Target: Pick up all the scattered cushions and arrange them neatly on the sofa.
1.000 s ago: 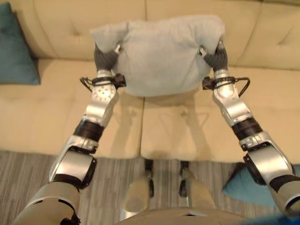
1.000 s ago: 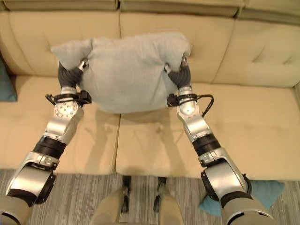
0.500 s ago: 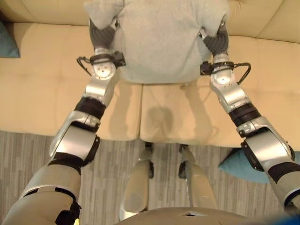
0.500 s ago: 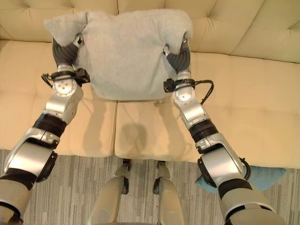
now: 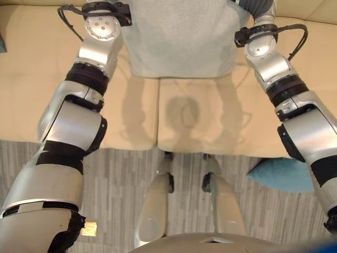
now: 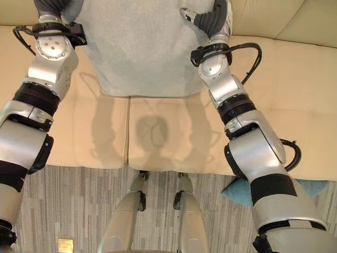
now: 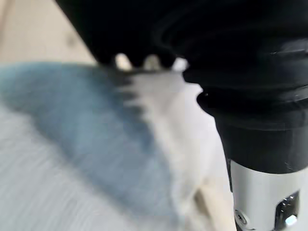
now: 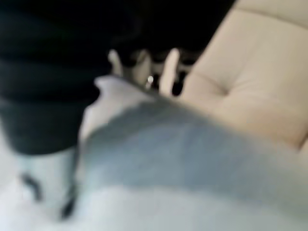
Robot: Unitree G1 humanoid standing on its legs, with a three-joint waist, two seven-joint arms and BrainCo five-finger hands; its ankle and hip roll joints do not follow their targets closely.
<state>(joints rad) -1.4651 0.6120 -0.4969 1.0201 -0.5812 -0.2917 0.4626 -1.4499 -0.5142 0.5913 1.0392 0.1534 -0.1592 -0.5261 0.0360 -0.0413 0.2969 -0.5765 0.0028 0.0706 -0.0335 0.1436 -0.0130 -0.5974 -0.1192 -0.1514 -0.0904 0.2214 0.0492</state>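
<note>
A large grey cushion (image 5: 179, 37) hangs over the middle of the beige sofa (image 5: 31, 105), its lower edge just above the seam between the two seat pads. My left hand (image 6: 50, 6) opens at its left side, and my right hand (image 6: 211, 20) opens at its right side. In the left wrist view my fingers (image 7: 150, 61) are spread open at the grey cushion's edge. The right wrist view has my fingers (image 8: 168, 72) spread open at the cushion's edge (image 8: 192, 159), with the sofa's back behind it. A teal cushion (image 5: 281, 174) lies on the floor by the sofa's front right.
Grey striped carpet (image 5: 121, 200) runs in front of the sofa. A small yellowish square (image 5: 88, 228) lies on the carpet at the lower left. The seat pads to either side of the grey cushion are bare.
The whole picture has shifted as the camera moved, and my arms look closer and larger. The cushion stays between both hands over the seat seam. The teal cushion on the sofa's left has left the picture.
</note>
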